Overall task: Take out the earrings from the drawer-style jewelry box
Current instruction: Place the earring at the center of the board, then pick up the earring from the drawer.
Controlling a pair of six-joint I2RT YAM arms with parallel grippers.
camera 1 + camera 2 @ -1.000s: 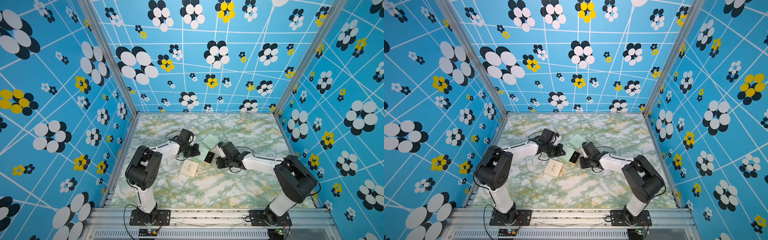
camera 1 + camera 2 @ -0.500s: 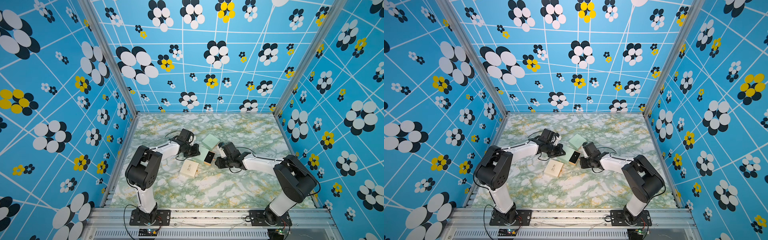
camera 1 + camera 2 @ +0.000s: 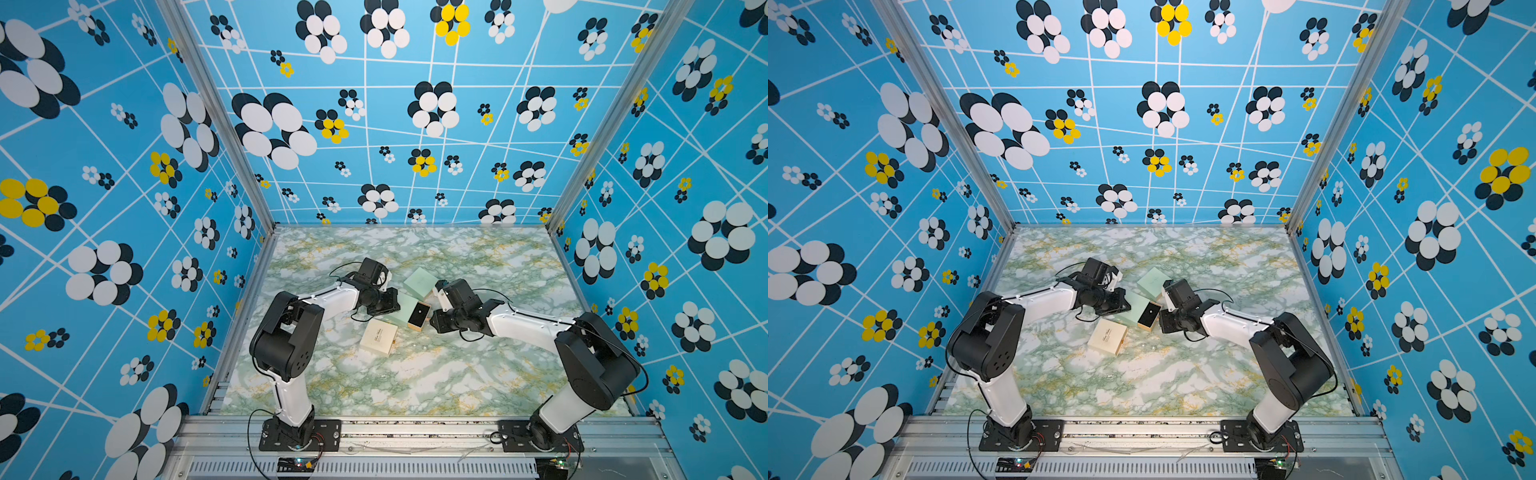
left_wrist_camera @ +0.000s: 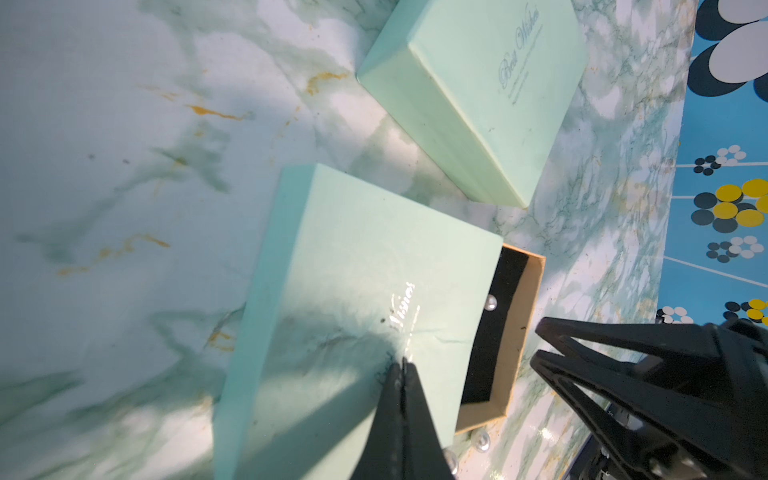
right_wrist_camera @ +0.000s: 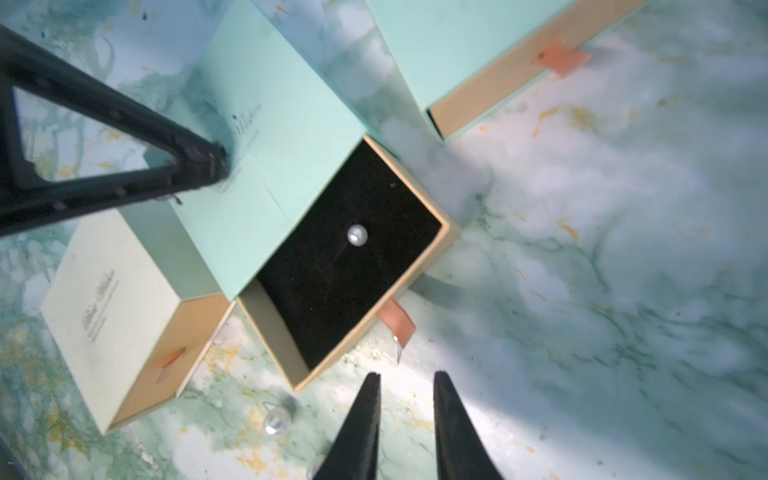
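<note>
The table is shut in by blue flowered walls along its left, far and right edges. The near edge is taken up by the rail on which both arms are mounted. Open room is left along the left edge, across the whole near half and in both far corners. The surface is printed as green-and-white marble with yellow veins.

Three boxes are gathered at the table's middle. A cream box is set nearest the near edge, and a mint sleeve is placed just beside it. Its drawer is drawn out toward the right edge. A second mint box, closed, is placed toward the far edge.

One pearl earring is seated on the drawer's black lining. Loose pearl earrings are scattered on the table just outside the drawer's front.

The left gripper is fully closed, with its tips pressed onto the top of the mint sleeve. The right gripper is parted narrowly with nothing held between its jaws. It is held over bare table beside the drawer's orange pull tab.
</note>
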